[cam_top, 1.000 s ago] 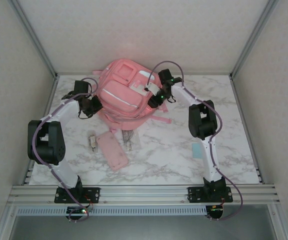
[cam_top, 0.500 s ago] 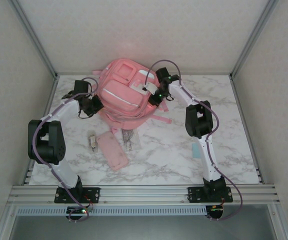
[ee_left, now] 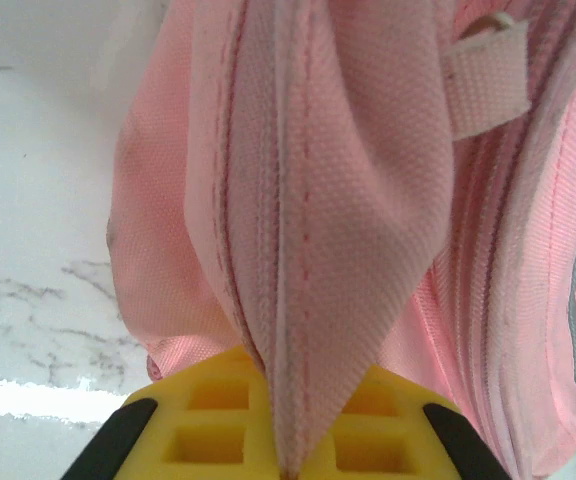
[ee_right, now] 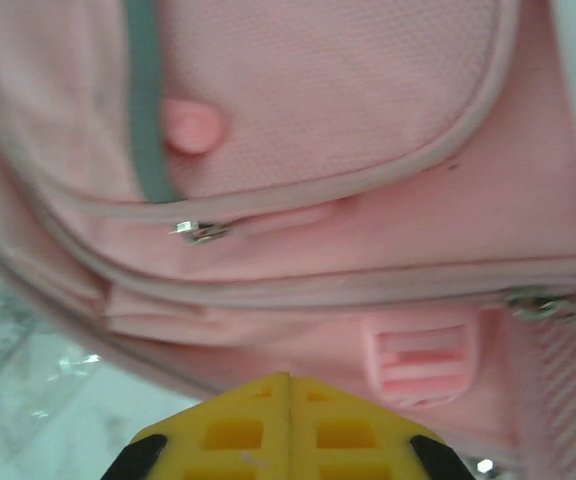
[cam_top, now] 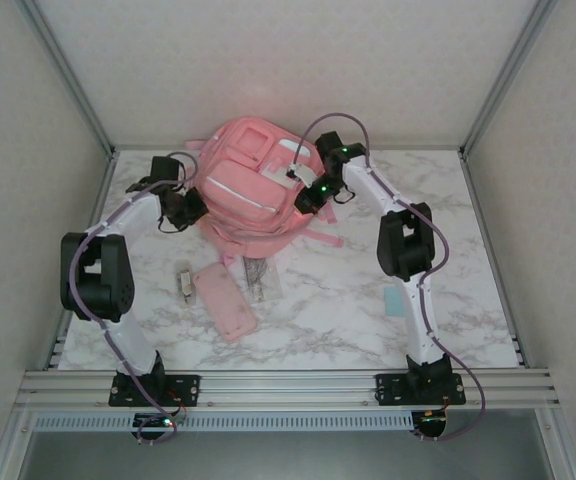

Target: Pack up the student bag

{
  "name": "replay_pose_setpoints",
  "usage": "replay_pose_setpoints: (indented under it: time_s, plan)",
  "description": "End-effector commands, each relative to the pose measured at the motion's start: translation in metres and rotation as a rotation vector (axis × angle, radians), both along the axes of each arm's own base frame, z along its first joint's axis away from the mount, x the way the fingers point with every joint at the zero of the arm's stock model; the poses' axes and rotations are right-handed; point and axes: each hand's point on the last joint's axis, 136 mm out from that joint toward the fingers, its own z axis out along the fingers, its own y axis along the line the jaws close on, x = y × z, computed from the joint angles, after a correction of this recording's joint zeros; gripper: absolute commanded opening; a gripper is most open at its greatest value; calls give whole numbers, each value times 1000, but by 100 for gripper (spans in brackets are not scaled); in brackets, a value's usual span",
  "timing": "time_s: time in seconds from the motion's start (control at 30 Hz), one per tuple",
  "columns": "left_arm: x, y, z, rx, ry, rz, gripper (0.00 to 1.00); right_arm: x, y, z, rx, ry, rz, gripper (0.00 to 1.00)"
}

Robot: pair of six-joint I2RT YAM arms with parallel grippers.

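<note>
Student bag (cam_top: 253,190), big and pink, at the far middle of the marble table (cam_top: 348,320), lying with the white-trimmed front pockets upward and one strap stretched toward the near right. At its left edge, left gripper (cam_top: 190,208), closed tight on a fold of the bag's fabric: in the left wrist view, pink seamed cloth pinched between the yellow pads (ee_left: 208,420) and rising up from them. At its right side, right gripper (cam_top: 306,198), also fully closed, yellow pads (ee_right: 238,430) pressed flat one against the other, very near the bag's wall, close to a pink buckle (ee_right: 418,358) and a metal zipper pull (ee_right: 198,232); whether anything thin caught between them, not possible to tell. Nearer than the bag, a flat pink pencil case (cam_top: 225,300), with a small pale object (cam_top: 183,283) just at its left and a clear packet (cam_top: 260,277) near its far right corner. Farther right, beside the right arm, a small light-blue piece (cam_top: 396,300) on the marble.
</note>
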Motion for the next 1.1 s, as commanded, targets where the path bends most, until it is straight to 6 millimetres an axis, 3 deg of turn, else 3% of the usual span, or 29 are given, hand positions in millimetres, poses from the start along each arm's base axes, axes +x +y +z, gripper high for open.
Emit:
replay_pose_setpoints:
  time_s: [0.0,0.07,0.1,0.17,0.3,0.53,0.77,0.83,1.07]
  plan:
    - [47,-19,41,-21,-194,-74,0,-13,0,28,58,15,-27,0]
    - [52,-19,43,-11,-196,-81,0,5,-9,26,29,-32,-96,0]
    - [52,-18,42,0,-191,-84,0,14,-15,24,14,-46,-128,5]
    - [53,-12,45,39,-190,-87,1,31,-24,25,3,-49,-183,27]
    - [55,-6,45,56,-187,-82,1,51,-22,19,48,-18,-220,47]
    - [55,-12,39,22,-169,-89,1,79,-12,-3,72,2,-272,60]
    - [56,-15,45,0,-183,-93,1,83,-7,-25,81,60,-303,66]
    - [56,-16,47,-4,-187,-92,1,80,-9,-31,68,78,-307,79]
    - [57,-19,50,-26,-198,-90,2,59,-3,-43,49,138,-274,78]
